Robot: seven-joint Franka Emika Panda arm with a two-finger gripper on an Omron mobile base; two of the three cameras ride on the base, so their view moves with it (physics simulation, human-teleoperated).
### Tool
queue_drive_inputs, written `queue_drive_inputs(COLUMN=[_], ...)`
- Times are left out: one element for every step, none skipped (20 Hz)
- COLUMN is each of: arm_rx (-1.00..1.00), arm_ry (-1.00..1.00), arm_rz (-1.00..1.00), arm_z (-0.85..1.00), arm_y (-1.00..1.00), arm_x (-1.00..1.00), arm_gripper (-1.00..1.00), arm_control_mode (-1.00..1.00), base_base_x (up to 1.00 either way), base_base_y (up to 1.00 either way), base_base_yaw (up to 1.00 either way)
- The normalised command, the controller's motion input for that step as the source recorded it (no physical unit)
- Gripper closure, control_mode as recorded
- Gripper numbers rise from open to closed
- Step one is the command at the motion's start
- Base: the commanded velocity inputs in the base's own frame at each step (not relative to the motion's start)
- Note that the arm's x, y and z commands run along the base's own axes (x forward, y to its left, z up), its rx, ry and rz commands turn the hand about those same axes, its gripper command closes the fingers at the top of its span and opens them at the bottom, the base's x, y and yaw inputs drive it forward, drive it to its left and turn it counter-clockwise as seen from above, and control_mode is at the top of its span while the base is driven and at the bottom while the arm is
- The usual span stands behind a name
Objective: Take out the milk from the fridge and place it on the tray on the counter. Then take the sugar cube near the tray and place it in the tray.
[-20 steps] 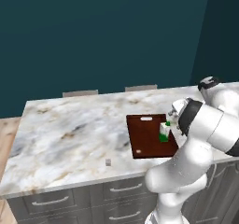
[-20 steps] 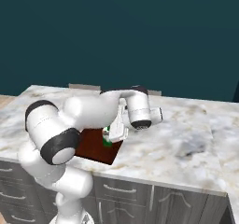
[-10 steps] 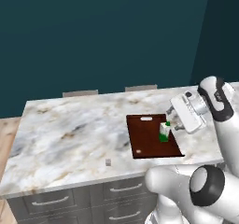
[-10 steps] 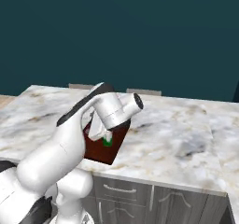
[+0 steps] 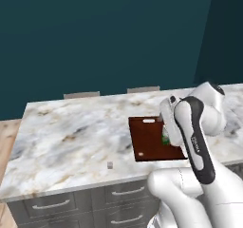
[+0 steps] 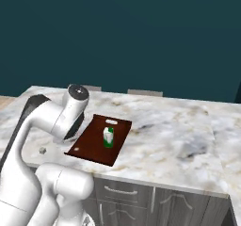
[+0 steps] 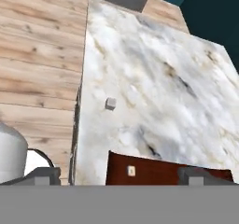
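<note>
so from my seat the biggest thing in front of me is the counter (image 6: pixel 179 126), that marbled white-grey stone top with dark grey drawers (image 6: pixel 127 197) and silver handles underneath. behind it is a plain dark teal wall (image 5: pixel 104 37), and off the counter's end i can see pale wood floor (image 7: pixel 37 55) in the hand view.

next is my arm (image 6: pixel 52 121), bent over the counter's front edge near the tray. in the left base view it covers part of the tray and most of the milk.

the tray (image 6: pixel 94 142) is the flat reddish-brown board lying on the counter, with its slot handle (image 6: pixel 111 122) at the far edge. in the hand view i get just one edge of it (image 7: pixel 149 169) along the bottom.

the milk (image 6: pixel 108 137) is standing upright on the tray, roughly mid-board, green bottom, white top. nothing is touching it.

the claw (image 7: pixel 119 174) has its fingers (image 7: pixel 44 174) spread wide apart and nothing between them, looking down across the counter.

smallest bit: the sugar cube (image 7: pixel 110 103) sits on the bare stone near the counter's front edge, clear of the tray. i see it in the left base view (image 5: pixel 110 165) and the right one (image 6: pixel 42 150) too.
</note>
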Motion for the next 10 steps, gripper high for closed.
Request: queue_drive_inputs(arm_rx=[-0.33,-0.31,-0.26,-0.22,-0.19,-0.16,-0.16,-0.15,-0.15,-0.15], arm_ry=[0.09,0.08,0.11,0.09,0.09,0.12,0.11,0.13,0.14,0.13], arm_rz=[-0.21,-0.22,-0.23,-0.24,-0.25,-0.25,-0.26,-0.26,-0.28,-0.28], arm_z=[0.14,0.06,0.00,0.00,0.00,0.00,0.00,0.00,0.00,0.00], arm_y=[0.71,0.71,0.69,0.68,0.61,0.59,0.60,0.57,0.54,0.55], arm_x=[-0.09,-0.12,-0.11,-0.11,-0.11,-0.04,-0.09,-0.08,-0.09,-0.06], arm_gripper=[-1.00,-1.00,-1.00,-1.00,-1.00,-1.00,-1.00,-1.00,-1.00,-1.00], arm_control_mode=[-1.00,-1.00,-1.00,-1.00,-1.00,-1.00,-1.00,-1.00,-1.00,-1.00], base_base_x=[0.00,0.00,0.00,0.00,0.00,0.00,0.00,0.00,0.00,0.00], base_base_y=[0.00,0.00,0.00,0.00,0.00,0.00,0.00,0.00,0.00,0.00], base_base_yaw=[0.00,0.00,0.00,0.00,0.00,0.00,0.00,0.00,0.00,0.00])
